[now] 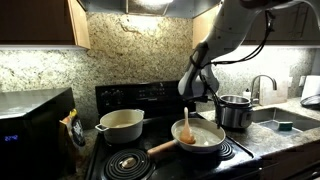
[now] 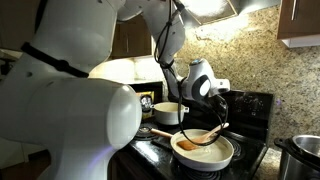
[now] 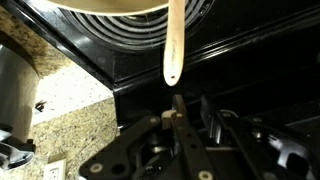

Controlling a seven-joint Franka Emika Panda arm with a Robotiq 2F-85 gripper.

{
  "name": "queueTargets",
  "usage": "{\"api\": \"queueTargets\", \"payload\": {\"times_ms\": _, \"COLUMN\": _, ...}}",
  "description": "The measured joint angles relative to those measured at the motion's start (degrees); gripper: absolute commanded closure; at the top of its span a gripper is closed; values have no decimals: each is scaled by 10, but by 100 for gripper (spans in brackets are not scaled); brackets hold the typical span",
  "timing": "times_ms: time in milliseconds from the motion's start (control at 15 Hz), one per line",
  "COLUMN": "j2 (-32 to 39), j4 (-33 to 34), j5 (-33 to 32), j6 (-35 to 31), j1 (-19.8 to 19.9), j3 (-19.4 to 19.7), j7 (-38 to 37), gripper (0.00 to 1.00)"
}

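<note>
A wooden spoon [image 1: 186, 127] stands with its bowl in a white frying pan [image 1: 205, 143] on the front burner. In an exterior view the wooden spoon [image 2: 205, 137] slants up from the pan [image 2: 210, 155], against the rim, to just short of my gripper [image 2: 223, 118]. The gripper [image 1: 190, 102] hangs over the pan, partly open, just short of the tip of the handle. In the wrist view the spoon handle [image 3: 173, 50] runs away from the gripper [image 3: 178, 98] toward the pan rim [image 3: 110, 8]. The gap between gripper and handle is dark there.
A white pot [image 1: 121, 125] sits on the back burner, also seen as the white pot [image 2: 168, 113]. A steel pot [image 1: 236, 110] stands on the granite counter beside the sink [image 1: 285, 122] and faucet [image 1: 262, 88]. A microwave [image 1: 30, 125] is at the far side. The pan's wooden handle [image 1: 160, 148] sticks out forward.
</note>
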State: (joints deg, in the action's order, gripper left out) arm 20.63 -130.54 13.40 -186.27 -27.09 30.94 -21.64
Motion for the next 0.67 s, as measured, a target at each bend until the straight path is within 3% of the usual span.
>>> {"api": "queueTargets", "payload": {"times_ms": 667, "j2": -6, "j4": -35, "j5": 1, "j6": -10, "j1": 7, "j3": 28, "j7": 0, "gripper": 94}}
